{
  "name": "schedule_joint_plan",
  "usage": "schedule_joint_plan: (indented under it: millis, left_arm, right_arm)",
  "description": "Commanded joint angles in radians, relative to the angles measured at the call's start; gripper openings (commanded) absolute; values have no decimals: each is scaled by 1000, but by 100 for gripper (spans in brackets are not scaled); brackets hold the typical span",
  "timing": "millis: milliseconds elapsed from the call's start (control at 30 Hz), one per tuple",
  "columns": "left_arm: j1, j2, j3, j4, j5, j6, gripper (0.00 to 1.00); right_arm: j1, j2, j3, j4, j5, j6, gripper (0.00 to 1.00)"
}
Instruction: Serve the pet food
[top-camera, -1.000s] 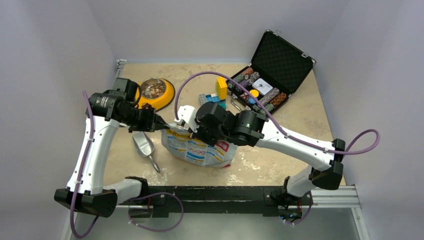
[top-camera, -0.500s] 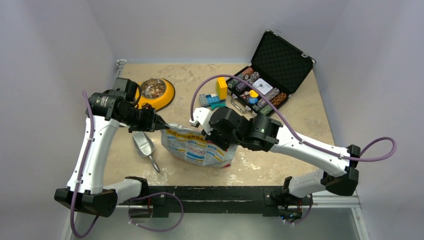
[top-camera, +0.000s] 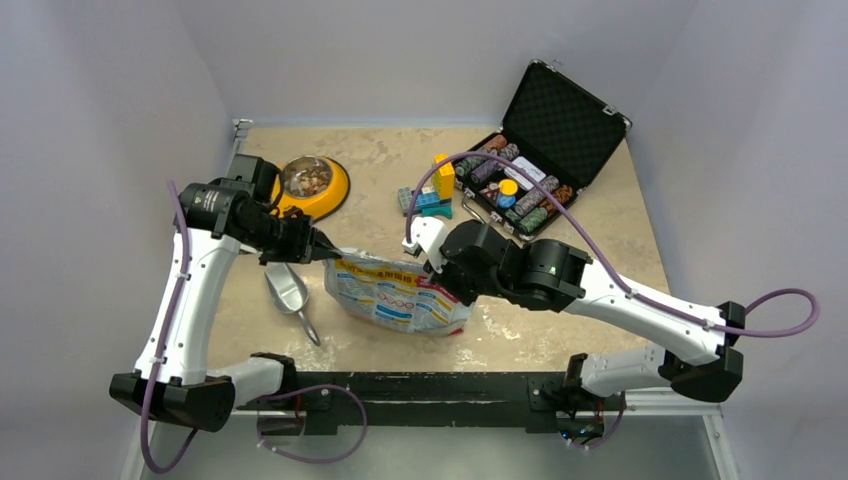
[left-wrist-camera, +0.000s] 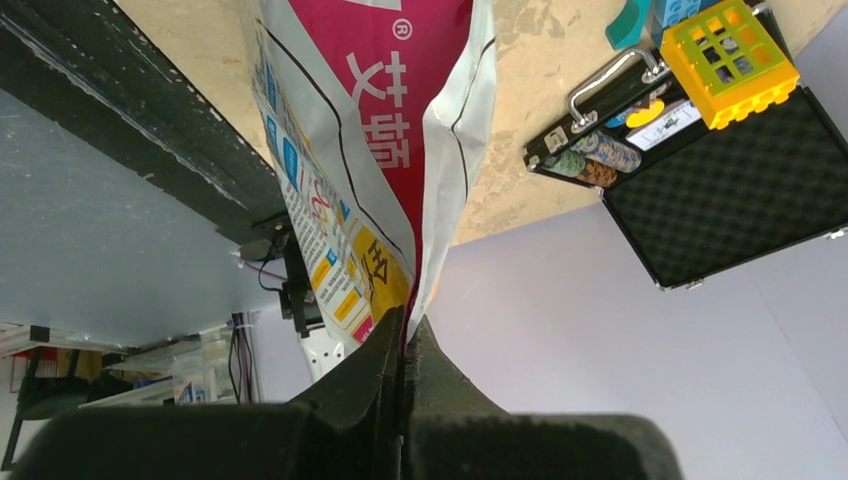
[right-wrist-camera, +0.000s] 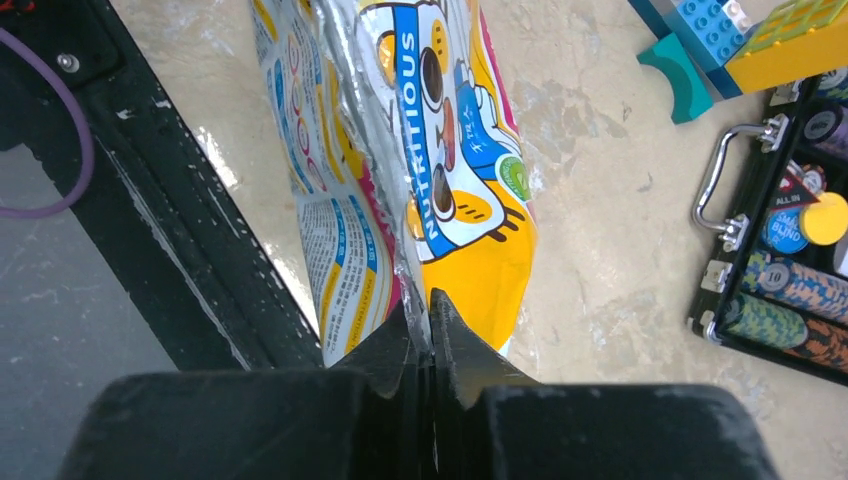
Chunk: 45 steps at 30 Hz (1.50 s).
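Observation:
The glossy white, yellow and magenta pet food bag (top-camera: 395, 293) lies in front of the arms. My left gripper (top-camera: 328, 252) is shut on its left top corner; in the left wrist view the bag (left-wrist-camera: 370, 160) hangs pinched between the jaws of the left gripper (left-wrist-camera: 405, 325). My right gripper (top-camera: 432, 268) is shut on the bag's right top edge; in the right wrist view the bag (right-wrist-camera: 440, 150), with its cartoon animal, is pinched by the right gripper (right-wrist-camera: 427, 305). Brown kibble (top-camera: 308, 180) fills the steel bowl in a yellow stand (top-camera: 335, 195) at the back left.
A metal scoop (top-camera: 290, 295) lies left of the bag. Yellow and blue toy bricks (top-camera: 432, 190) sit behind the bag. An open black case of poker chips (top-camera: 535, 140) stands at the back right. A black rail (top-camera: 450, 385) runs along the near edge.
My right arm has swung to the right, and its gripper has slid rightward along the bag's top edge. The left gripper has kept its hold in place.

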Motion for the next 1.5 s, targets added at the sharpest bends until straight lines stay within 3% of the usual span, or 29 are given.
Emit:
schedule_joint_plan:
  millis: [0,133,167,333,467,733,900,933,1033,1100,1267,1367,1467]
  left_arm:
    - [15,-8,55,-2,-21,-15,0]
    - [14,-10,58,-10,-38,20,0]
    - [14,-12,52,-16,-34,34,8]
    - [-44,-30,16,-18,22,62,52]
    - [-180,-18,34,-21,24,20,56]
    - [-308,27,76,-3,-4,-77,52]
    - [-323,59,86,-3,-48,-94,41]
    - [-323,55,66,24,-52,-105,34]
    - [-322,46,28,108,-81,-116,0]
    - [-322,48,38,121,-110,-108,0]
    - [-322,115,198,-80,-183,-48,0]
    - [-322,63,121,-15,-138,-96,0]
    - [-321,-14,-11,126,-89,-166,0]
  right_arm:
    - [-22,-89,-42,-152,87,22,0]
    - [-22,-106,-54,-132,71,29,0]
    - [-22,-95,-40,-147,73,33,3]
    - [-19,-84,-8,-109,60,18,0]
    - [-17,-64,46,-101,41,-33,0]
    - [0,-18,84,-115,48,-74,0]
    - [13,-12,83,-104,61,-74,0]
    - [13,-14,83,-102,61,-74,0]
    - [13,-23,76,-98,72,-69,0]
    - [13,-31,70,-101,77,-67,0]
    - [14,-54,53,-80,45,-66,0]
    - [23,-35,76,-33,3,-82,27]
    - [38,14,104,42,-17,-124,32]
